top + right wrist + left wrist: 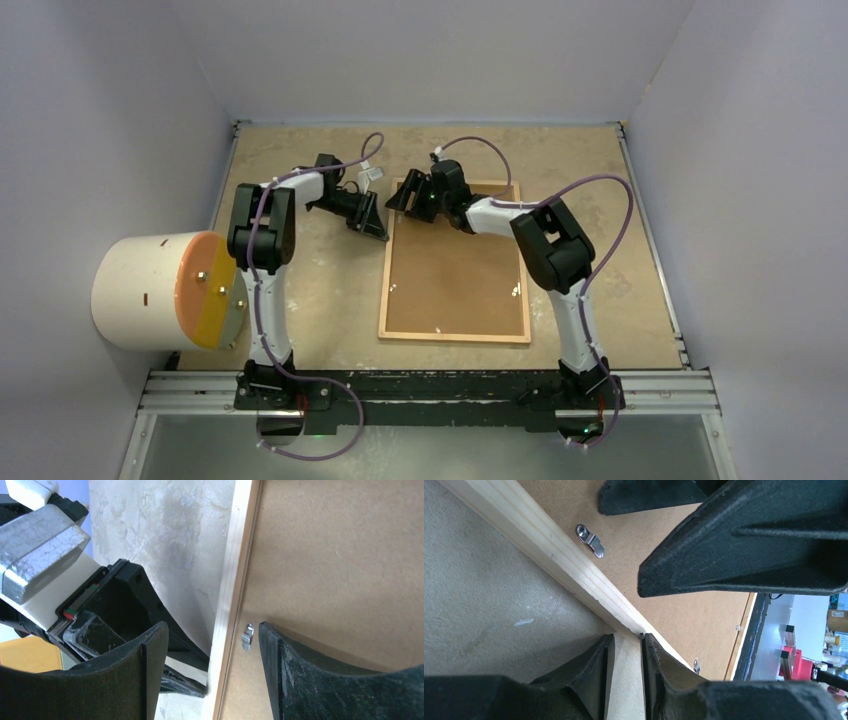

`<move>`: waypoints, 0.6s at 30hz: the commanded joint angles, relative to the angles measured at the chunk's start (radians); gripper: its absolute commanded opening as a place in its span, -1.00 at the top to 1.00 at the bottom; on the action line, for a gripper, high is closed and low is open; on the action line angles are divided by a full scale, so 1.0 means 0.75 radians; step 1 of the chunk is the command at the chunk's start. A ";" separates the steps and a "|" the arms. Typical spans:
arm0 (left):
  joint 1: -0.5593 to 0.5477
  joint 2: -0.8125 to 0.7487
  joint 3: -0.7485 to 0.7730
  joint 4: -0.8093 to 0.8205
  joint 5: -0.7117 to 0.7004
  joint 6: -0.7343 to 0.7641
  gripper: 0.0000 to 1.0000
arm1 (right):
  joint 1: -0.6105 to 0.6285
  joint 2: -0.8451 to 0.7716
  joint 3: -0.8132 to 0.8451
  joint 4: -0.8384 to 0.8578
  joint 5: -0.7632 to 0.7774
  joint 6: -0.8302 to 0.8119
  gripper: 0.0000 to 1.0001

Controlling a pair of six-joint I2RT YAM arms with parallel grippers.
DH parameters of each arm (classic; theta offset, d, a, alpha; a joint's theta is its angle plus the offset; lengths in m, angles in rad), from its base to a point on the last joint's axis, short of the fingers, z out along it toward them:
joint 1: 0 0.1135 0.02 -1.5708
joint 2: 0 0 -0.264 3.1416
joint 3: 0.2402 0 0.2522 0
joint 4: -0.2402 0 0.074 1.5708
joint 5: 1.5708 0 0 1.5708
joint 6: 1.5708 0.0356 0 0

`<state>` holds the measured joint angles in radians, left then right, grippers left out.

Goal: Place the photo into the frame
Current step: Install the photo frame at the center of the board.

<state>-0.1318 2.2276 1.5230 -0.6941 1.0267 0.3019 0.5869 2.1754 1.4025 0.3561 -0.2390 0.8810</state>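
Observation:
The frame [385, 290], thin light wood, lies on the table with a brown backing board [455, 270] filling it. The photo is hidden or out of view. My left gripper [626, 640] is slightly open against the outer side of the frame's left moulding [554, 550] near its far corner, with nothing between its fingers. Just beyond it, my right gripper [212, 635] stands open astride the same moulding [235, 570]. One of its fingers [150, 650] hangs outside the frame. The other finger is over the backing board, beside a small metal clip [247, 636].
A white cylinder with an orange face [160, 290] lies at the table's left edge, beside the left arm. More metal clips [591, 540] sit along the backing board's edges. Walls close in the table on three sides, and a metal rail [430, 385] runs along the near edge.

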 commanded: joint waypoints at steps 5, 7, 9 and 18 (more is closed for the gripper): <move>-0.008 0.024 -0.054 0.050 -0.011 0.025 0.43 | 0.003 0.068 0.084 -0.015 -0.055 -0.001 -0.35; -0.008 0.023 -0.058 0.051 -0.014 0.029 0.43 | 0.007 0.063 0.080 -0.028 -0.054 0.005 -0.35; -0.008 0.024 -0.061 0.051 -0.015 0.033 0.43 | 0.009 0.053 0.067 -0.030 -0.058 0.012 -0.34; -0.008 0.015 -0.070 0.037 -0.033 0.057 0.43 | 0.013 -0.072 -0.061 -0.080 -0.001 0.024 -0.34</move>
<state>-0.1276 2.2276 1.5013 -0.6666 1.0489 0.3042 0.5903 2.1880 1.4044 0.3729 -0.2562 0.8993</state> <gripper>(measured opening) 0.283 0.670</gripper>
